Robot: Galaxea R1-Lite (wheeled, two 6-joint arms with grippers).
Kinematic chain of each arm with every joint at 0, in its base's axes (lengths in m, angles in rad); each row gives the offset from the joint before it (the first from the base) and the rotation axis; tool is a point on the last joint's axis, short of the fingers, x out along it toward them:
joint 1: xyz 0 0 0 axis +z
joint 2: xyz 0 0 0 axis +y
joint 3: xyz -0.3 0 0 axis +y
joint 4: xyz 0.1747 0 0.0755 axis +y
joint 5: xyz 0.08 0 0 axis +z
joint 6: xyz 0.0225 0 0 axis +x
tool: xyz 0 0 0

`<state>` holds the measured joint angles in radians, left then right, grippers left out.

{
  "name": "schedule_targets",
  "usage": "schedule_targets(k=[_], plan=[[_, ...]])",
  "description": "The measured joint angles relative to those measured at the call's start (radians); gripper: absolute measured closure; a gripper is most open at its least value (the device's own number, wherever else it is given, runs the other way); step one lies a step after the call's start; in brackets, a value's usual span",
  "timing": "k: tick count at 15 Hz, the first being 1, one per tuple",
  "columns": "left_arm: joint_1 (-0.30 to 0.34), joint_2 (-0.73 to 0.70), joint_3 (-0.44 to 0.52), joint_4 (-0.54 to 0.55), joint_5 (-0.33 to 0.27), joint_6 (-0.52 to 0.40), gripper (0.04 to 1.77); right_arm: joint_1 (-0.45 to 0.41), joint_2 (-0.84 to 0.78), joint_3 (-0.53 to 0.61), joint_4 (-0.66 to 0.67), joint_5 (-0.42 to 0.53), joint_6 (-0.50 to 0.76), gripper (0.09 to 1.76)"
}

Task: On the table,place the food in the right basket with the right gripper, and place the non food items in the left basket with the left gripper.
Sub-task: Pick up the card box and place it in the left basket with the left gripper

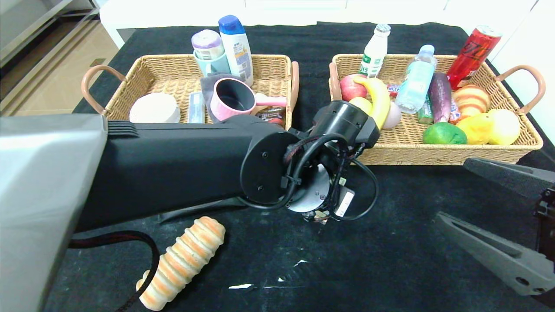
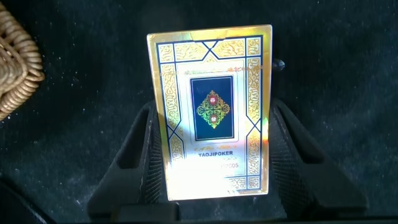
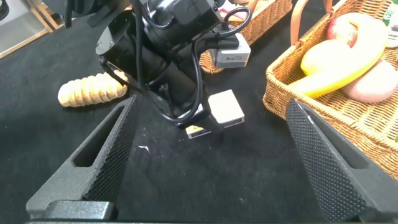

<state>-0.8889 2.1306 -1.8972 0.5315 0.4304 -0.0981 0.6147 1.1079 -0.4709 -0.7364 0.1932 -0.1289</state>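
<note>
The gold-and-cream card box [image 2: 211, 112] lies flat on the black table [image 1: 390, 260] just in front of the baskets. My left gripper [image 2: 214, 111] reaches down at a slant over it, shut on the box's two long sides; in the head view the wrist [image 1: 312, 182] hides the fingers. The striped bread roll [image 1: 184, 260] lies at the near left of the table. My right gripper [image 1: 453, 190] hovers open at the near right, nothing between its fingers. The banana [image 1: 379, 99] and water bottle [image 1: 416, 80] lie in the right basket [image 1: 433, 154]. The pink saucepan [image 1: 234, 97] sits in the left basket [image 1: 125, 82].
The left basket also holds bottles, a mug and a round pale item. The right basket holds fruit, an aubergine, a red can and a white bottle. My left forearm [image 1: 173, 164] stretches across the near left of the table above the roll.
</note>
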Motion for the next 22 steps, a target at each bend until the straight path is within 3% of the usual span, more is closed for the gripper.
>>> schedule_targets(k=[8,14,22], plan=[[-0.023,-0.11,-0.001,0.001,0.006,-0.034,0.77,0.002,-0.003,0.001,0.0,0.0,-0.006,0.14],[0.006,-0.184,-0.007,-0.011,0.037,-0.06,0.78,0.002,-0.003,0.001,0.001,0.0,-0.006,0.14],[0.102,-0.193,-0.014,-0.201,0.116,-0.054,0.78,0.001,0.0,0.004,0.001,0.0,-0.006,0.14]])
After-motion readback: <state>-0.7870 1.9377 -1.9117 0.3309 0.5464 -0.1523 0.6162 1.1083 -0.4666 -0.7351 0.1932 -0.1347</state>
